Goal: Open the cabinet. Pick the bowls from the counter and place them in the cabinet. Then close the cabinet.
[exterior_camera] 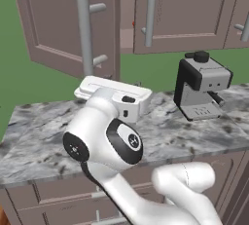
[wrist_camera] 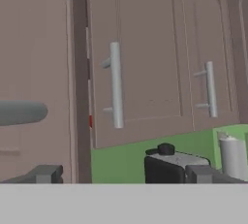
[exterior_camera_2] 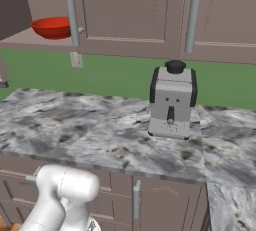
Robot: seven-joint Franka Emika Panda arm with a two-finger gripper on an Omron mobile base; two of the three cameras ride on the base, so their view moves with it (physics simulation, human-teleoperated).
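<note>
Red bowl (exterior_camera_2: 52, 27) already on cabinet (exterior_camera_2: 130, 15) shelf; left door (exterior_camera: 68, 24) open. Desk (exterior_camera_2: 100, 130) at 6 o'clock below carries coffee machine (exterior_camera_2: 172, 102), no bowl. Tool (wrist_camera: 123, 174) open, empty. Likely left: closing door.

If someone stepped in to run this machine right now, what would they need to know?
Gripper: open, holding nothing, facing the cabinet fronts.
Cabinet: left door swung open, right door shut.
Bowls: one red bowl sits on the cabinet's bottom shelf; a sliver of red shows in the door gap in the hand view. The second cannot be made out.
Counter: the coffee machine stands on it.
Done: cabinet opened, at least one bowl stowed.
Left: confirm the second bowl, close the left door.
</note>
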